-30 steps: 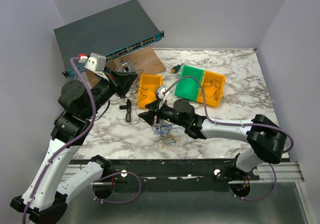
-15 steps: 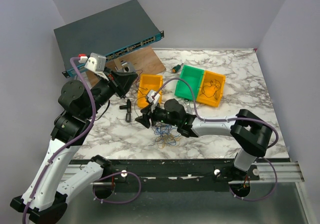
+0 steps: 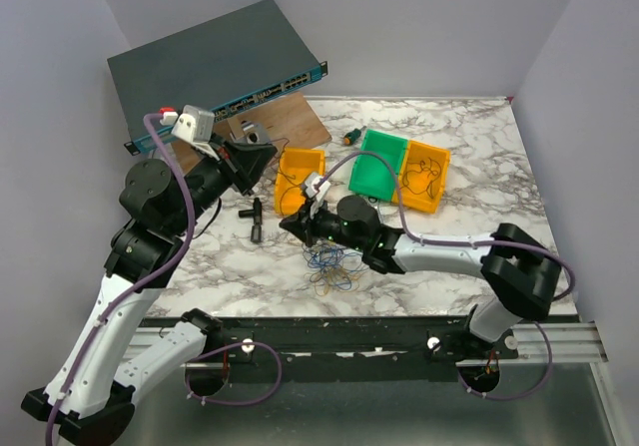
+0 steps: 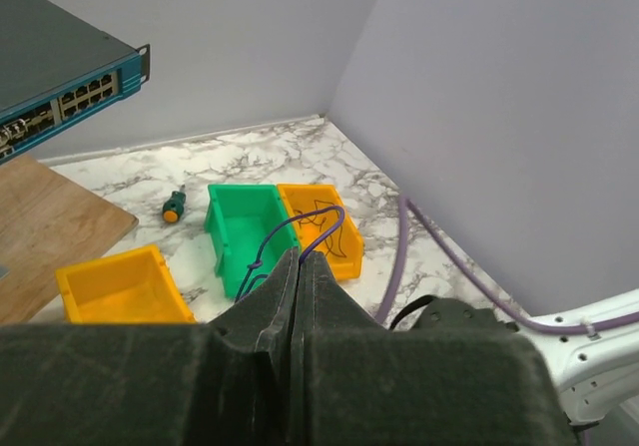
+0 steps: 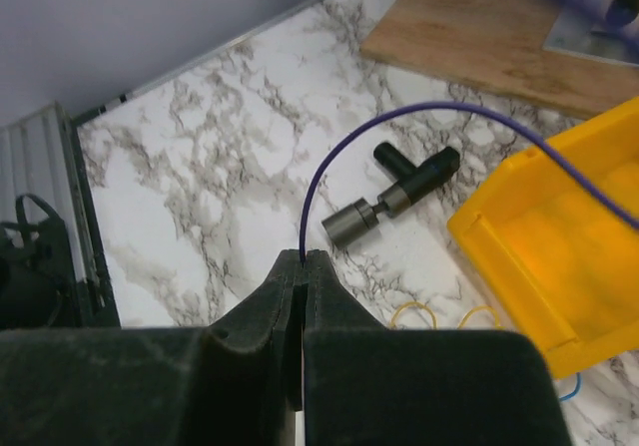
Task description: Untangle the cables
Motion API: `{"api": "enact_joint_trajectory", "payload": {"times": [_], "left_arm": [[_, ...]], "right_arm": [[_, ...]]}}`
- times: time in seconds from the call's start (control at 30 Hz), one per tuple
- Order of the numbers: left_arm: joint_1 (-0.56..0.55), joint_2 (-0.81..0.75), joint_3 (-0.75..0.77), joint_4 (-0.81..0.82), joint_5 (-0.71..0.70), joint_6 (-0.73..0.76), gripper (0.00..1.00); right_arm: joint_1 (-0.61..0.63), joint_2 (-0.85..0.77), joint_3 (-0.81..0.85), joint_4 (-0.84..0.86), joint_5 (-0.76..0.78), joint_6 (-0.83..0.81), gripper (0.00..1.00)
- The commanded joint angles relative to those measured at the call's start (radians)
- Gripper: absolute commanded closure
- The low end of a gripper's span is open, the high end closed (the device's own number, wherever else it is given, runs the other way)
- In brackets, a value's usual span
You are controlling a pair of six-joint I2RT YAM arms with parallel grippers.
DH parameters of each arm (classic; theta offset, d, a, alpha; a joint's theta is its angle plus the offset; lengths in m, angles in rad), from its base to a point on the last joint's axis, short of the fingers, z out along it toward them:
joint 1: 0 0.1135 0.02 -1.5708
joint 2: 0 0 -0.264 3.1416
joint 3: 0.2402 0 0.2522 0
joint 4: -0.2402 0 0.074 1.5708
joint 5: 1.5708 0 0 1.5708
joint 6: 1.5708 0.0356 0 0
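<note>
The cables (image 3: 330, 265) lie as a small tangle of thin blue, yellow and orange wires on the marble near the front middle. One dark blue wire (image 5: 339, 147) hangs between my grippers and arcs over the table. My right gripper (image 5: 303, 256) is shut on that wire well above the marble, just left of the tangle (image 3: 290, 223). My left gripper (image 3: 263, 158) is raised at the back left, shut on the blue wire (image 4: 300, 224) that loops out of its closed tips (image 4: 298, 254).
A yellow bin (image 3: 298, 179), a green bin (image 3: 380, 164) and an orange bin (image 3: 423, 177) holding dark wire stand behind the tangle. A black metal tool (image 5: 394, 197) lies left of the yellow bin. A wooden board (image 3: 282, 127), a network switch (image 3: 210, 67) and a small screwdriver (image 3: 350, 137) sit at the back.
My right gripper was open beside the tangle and has now shut on the blue wire, shifting slightly back. The left arm has stayed put.
</note>
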Motion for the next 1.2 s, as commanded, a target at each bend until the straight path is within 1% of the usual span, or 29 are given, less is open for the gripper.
{"api": "enact_joint_trajectory", "payload": {"times": [0.0, 0.17, 0.3, 0.4, 0.47, 0.53, 0.7, 0.83, 0.9, 1.03, 1.1, 1.17], "left_arm": [[0.005, 0.041, -0.032, 0.070, 0.051, -0.023, 1.00], [0.006, 0.105, -0.040, 0.109, 0.085, -0.038, 1.00], [0.004, 0.163, -0.055, 0.175, 0.130, -0.073, 1.00], [-0.008, 0.250, -0.066, 0.260, 0.192, -0.119, 1.00], [-0.030, 0.334, -0.043, 0.315, 0.221, -0.136, 1.00], [-0.066, 0.418, 0.003, 0.343, 0.240, -0.126, 1.00], [-0.143, 0.619, 0.107, 0.422, 0.227, -0.089, 1.00], [-0.181, 0.796, 0.219, 0.480, 0.266, -0.097, 1.00], [-0.203, 0.883, 0.273, 0.513, 0.274, -0.090, 1.00], [-0.236, 1.062, 0.397, 0.540, 0.264, -0.088, 1.00], [-0.247, 1.154, 0.472, 0.529, 0.256, -0.093, 1.00], [-0.255, 1.246, 0.568, 0.485, 0.251, -0.102, 1.00]], "right_arm": [[-0.043, -0.146, 0.021, -0.060, 0.045, 0.049, 0.99], [-0.157, -0.267, 0.034, -0.097, 0.007, 0.091, 0.99], [-0.244, -0.327, 0.065, -0.175, 0.052, 0.121, 0.99], [-0.336, -0.363, 0.056, -0.197, 0.053, 0.166, 0.99], [-0.400, -0.379, 0.046, -0.214, 0.064, 0.202, 0.99], [-0.473, -0.379, 0.036, -0.225, 0.036, 0.239, 0.99], [-0.652, -0.356, 0.037, -0.263, -0.026, 0.338, 0.99], [-0.801, -0.301, 0.045, -0.258, -0.121, 0.403, 0.99], [-0.863, -0.264, 0.038, -0.217, -0.179, 0.441, 0.99], [-0.942, -0.173, 0.024, -0.127, -0.246, 0.505, 0.99], [-0.966, -0.121, 0.020, -0.069, -0.269, 0.529, 0.99], [-0.985, -0.052, 0.031, -0.013, -0.293, 0.550, 0.99]]}}
